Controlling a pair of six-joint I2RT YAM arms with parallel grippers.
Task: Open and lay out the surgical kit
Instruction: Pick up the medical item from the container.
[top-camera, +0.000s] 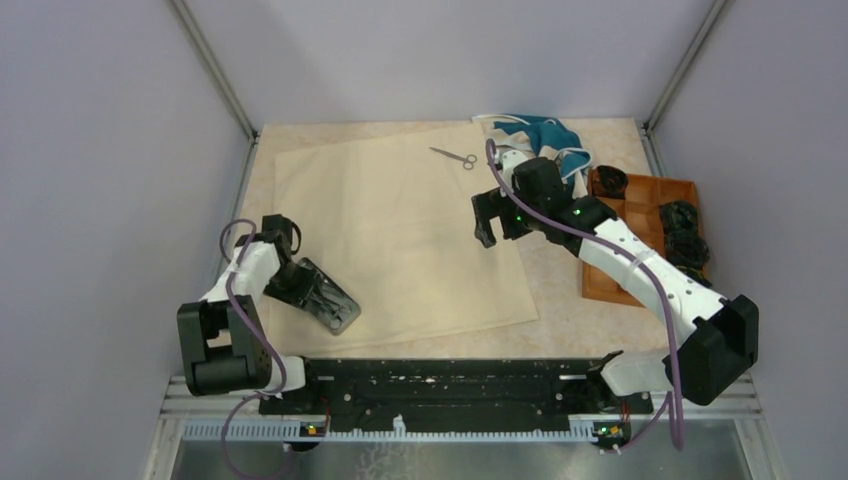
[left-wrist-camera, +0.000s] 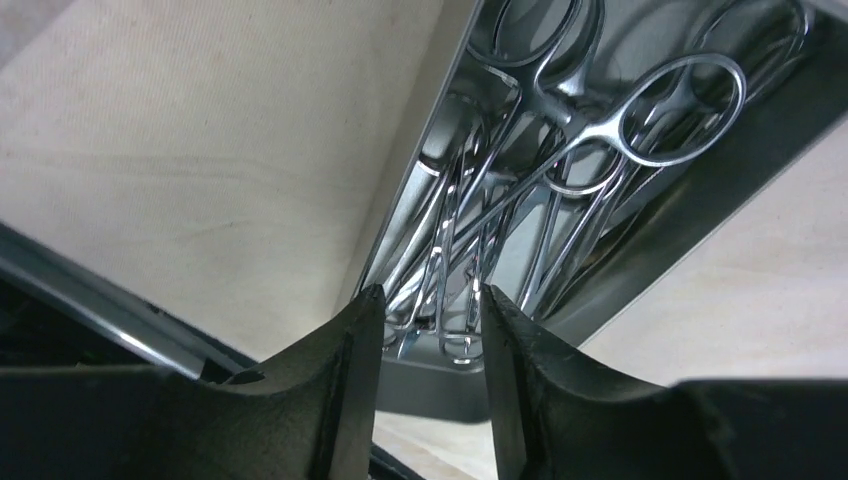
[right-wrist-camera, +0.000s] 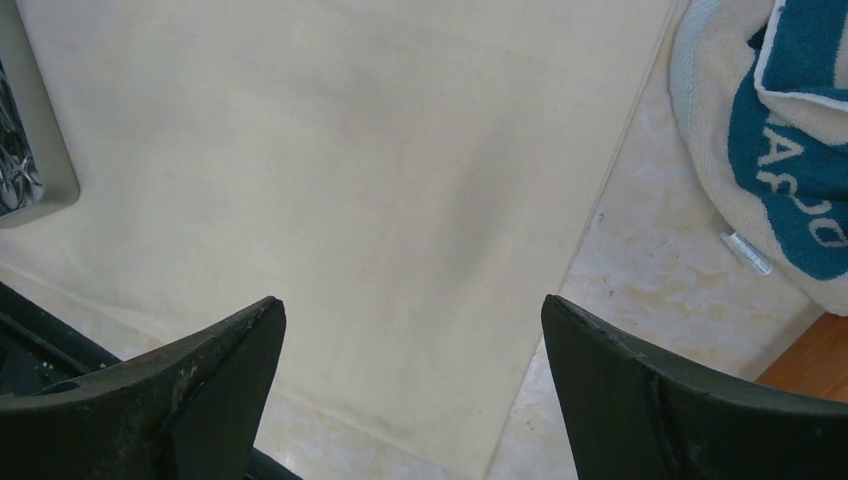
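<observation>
Across the pale worktop (top-camera: 565, 290) the beige cloth (top-camera: 400, 240) lies spread. The steel tray (top-camera: 338, 308) sits at its near-left corner, with ring-handled instruments (left-wrist-camera: 595, 128) piled inside. The left fingers (left-wrist-camera: 330, 380) stand narrow around their tips (whether they grip, I cannot tell). The right fingers (right-wrist-camera: 200, 400) gape wide and empty above the cloth.

Lighting: even, diffuse light is coming from above, bright without harshness; shadows are falling faint and soft on the beige cloth (top-camera: 400, 230). Glare is streaking the steel instruments (left-wrist-camera: 560, 170) in the left wrist view. Close-up left gripper fingers (left-wrist-camera: 330, 390) are reading dark, slightly soft-edged.
</observation>
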